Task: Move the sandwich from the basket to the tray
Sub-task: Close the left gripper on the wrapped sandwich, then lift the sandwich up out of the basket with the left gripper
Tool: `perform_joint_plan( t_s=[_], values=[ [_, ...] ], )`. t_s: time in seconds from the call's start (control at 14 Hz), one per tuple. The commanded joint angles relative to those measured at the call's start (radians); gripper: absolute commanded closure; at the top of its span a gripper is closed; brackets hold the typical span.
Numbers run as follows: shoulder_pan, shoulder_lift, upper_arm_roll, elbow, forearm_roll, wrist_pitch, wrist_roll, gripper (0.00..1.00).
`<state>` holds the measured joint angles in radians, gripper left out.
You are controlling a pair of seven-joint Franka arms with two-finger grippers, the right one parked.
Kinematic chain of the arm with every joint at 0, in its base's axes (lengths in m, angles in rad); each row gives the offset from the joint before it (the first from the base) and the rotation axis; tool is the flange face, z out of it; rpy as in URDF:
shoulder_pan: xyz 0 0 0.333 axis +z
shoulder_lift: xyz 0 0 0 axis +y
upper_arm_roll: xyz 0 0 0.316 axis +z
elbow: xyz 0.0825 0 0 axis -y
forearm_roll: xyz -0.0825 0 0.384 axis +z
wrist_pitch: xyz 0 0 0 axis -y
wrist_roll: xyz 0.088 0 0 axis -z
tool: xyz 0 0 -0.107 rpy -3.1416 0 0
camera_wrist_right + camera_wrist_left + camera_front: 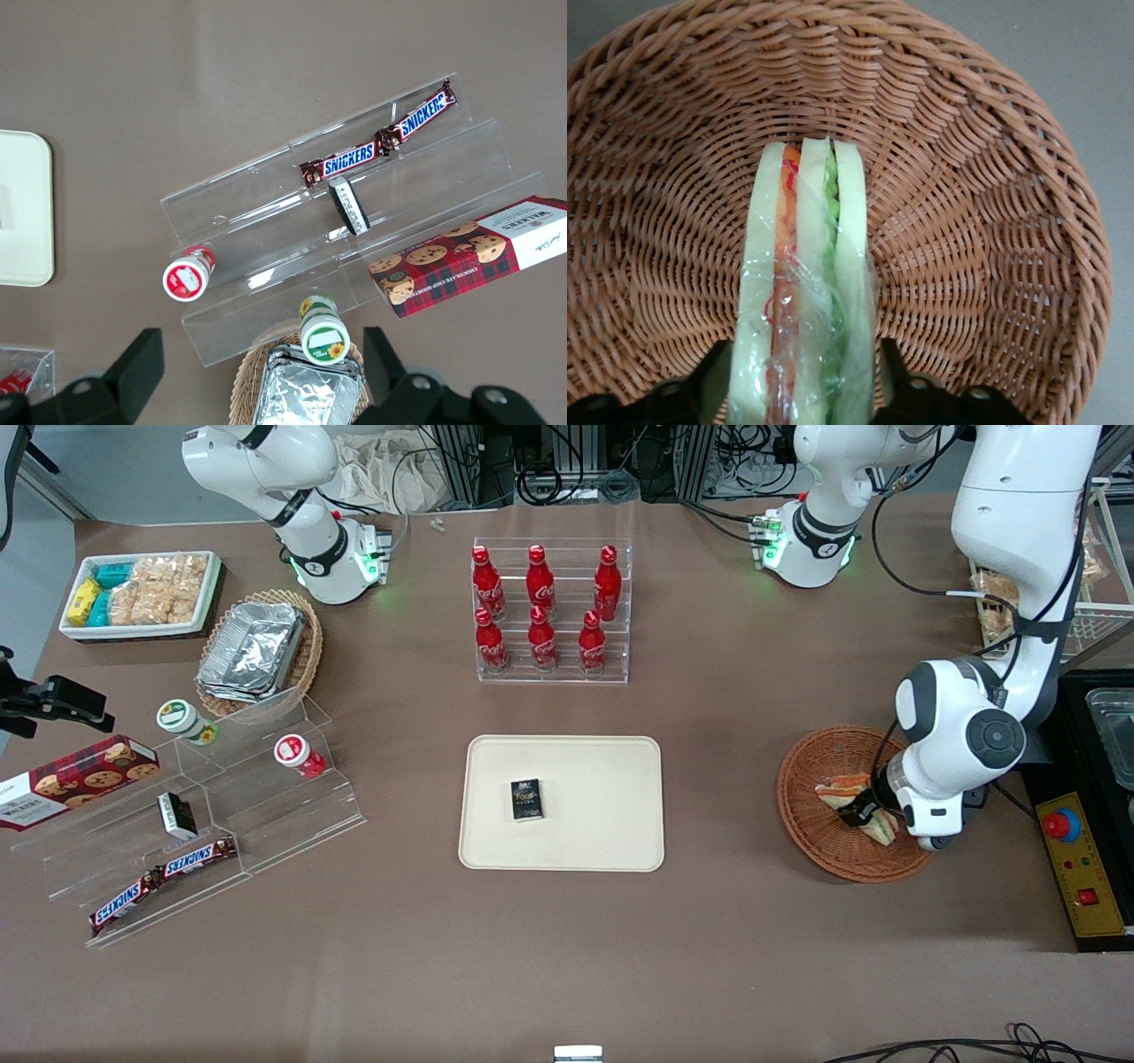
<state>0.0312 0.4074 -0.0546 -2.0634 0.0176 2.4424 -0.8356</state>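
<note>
The end effector [802,390] straddles the sandwich [804,292] inside the basket [992,221], apparently gripping it; lifting and carrying to the tray [602,797] remain.

The brown tabletop [726,717] is carrying the tray [611,779], the basket [811,815] below the hand [864,813], a bottle rack [552,615] and clear tiered shelves [266,815].

SNICKERS on two chocolate bars [379,144] on clear acrylic stand [425,204]. WALKERS, CHOCOLATE CHIP SHORTBREAD on red tartan cookie box [474,255]. Coca-Cola script on red bottles [541,607] in clear rack. Small dark box [526,799] on tray [620,841]: print unreadable.
</note>
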Motion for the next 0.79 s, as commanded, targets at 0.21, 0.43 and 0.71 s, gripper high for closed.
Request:
perform_joint_plan(
  t_s=[0.21,0.43,0.71],
  values=[
    [-0.011,-0.123,-0.005,-0.009,0.036,-0.075,-0.008,0.97],
    [-0.028,-0.225,-0.025,0.041,0.039,-0.256,-0.002,1.00],
    [-0.031,-0.240,-0.120,0.199,0.036,-0.486,0.012,1.00]
  ],
)
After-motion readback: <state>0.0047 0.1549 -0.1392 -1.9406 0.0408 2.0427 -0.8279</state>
